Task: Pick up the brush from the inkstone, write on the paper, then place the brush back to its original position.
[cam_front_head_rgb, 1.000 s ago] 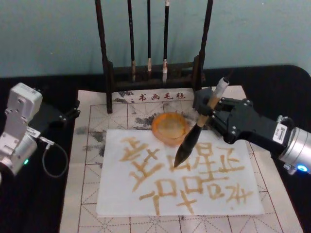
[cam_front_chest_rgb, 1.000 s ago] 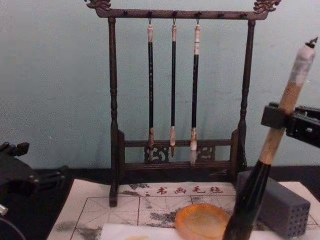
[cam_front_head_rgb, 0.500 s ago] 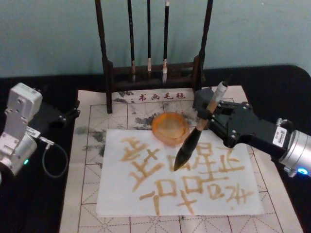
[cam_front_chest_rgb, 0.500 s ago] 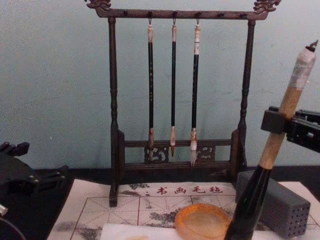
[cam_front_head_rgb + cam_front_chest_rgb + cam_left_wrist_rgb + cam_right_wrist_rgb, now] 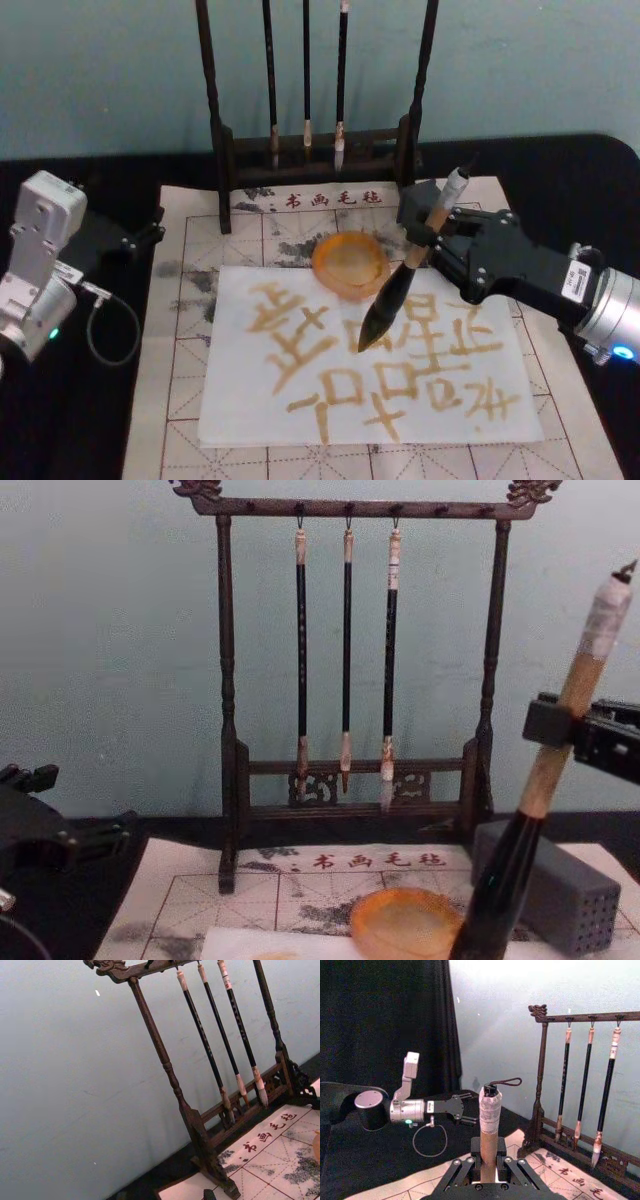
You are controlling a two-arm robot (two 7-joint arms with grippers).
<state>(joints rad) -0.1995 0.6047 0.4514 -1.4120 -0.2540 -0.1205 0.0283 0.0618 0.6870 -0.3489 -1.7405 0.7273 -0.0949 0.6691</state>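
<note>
**Brush in the right claw, tip down at the paper**

My right claw point(image 5: 422, 236) is clamped tight on the brush point(image 5: 393, 292). It grips the tan handle between the whitish wrapped end and the black lower section. The brush is tilted: its wrapped end and loop lean back and to the right, toward the rack point(image 5: 312, 150), while the dark bushy tip points down and to the left. In the head view the tip sits near the middle of the paper point(image 5: 240, 405), among the amber characters on it. I can't make out whether the hairs actually touch the sheet. In the right wrist view the wrapped end stands straight up out of the claw, whose jaws are closed on the handle.

The inkstone point(image 5: 349, 263) lies at the far edge of the paper, and the brush's black section passes just beside its right rim. The paper rests on a gridded mat point(image 5: 172, 400) spread on the black table point(image 5: 570, 165). The rack stands at the back of the mat, with three thin brushes point(image 5: 346, 650) hanging from its top bar. A grey block point(image 5: 565, 890) with small holes sits near the rack's right foot, just behind my right claw.

My left claw point(image 5: 148, 232) is off at the left side of the table, beside the mat's far-left corner and well apart from the paper. It is wide open.
</note>
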